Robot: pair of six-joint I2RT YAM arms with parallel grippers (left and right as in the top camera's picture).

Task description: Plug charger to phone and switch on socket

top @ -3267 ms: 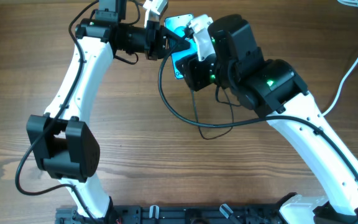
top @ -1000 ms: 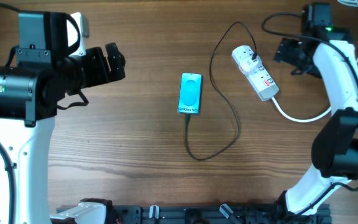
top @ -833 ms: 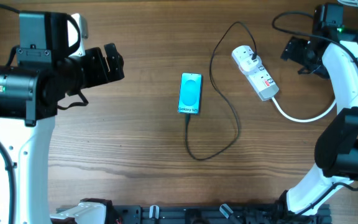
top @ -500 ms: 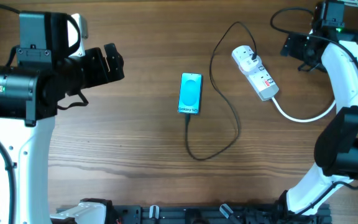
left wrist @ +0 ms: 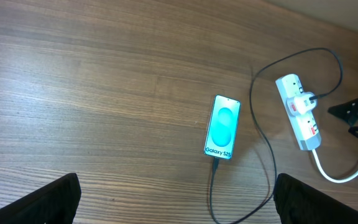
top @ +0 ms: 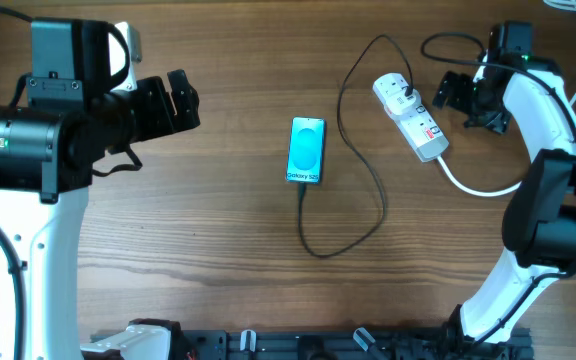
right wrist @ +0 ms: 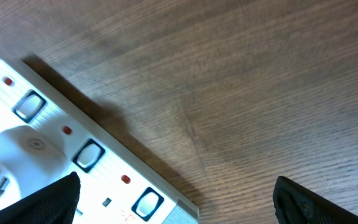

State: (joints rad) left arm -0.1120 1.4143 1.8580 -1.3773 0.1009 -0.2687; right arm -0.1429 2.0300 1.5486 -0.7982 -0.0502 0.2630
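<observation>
A: What is seen nearest on the bench (top: 218, 260)?
B: The loop of the charger (top: 302, 218) is laid there, thin and black. From that loop one run is led up to the near end of the phone (top: 306, 150), where its tip is seated below the "Galaxy" text.
A: And the phone itself?
B: It is laid flat at mid-bench, screen up and lit cyan, with its long side run from near to far.
A: How are the left jaws set?
B: They are spread wide with nothing between them. In the left wrist view only the two dark fingertips (left wrist: 48, 199) are seen, one at each lower corner. The jaws are placed well apart from the phone, off to its left.
A: Where is the socket (top: 413, 120) found?
B: Farther back, to the right of the phone, laid at a slant. The charger's other run is carried round to a white plug (top: 396, 90) seated in the socket's middle outlet. A thick white cord (top: 478, 187) is trailed from its near end.
A: The right jaws?
B: They are spread wide and empty, just beside the socket's right edge. Contact cannot be judged. Whether a switch (right wrist: 89, 154) is pressed cannot be told.
</observation>
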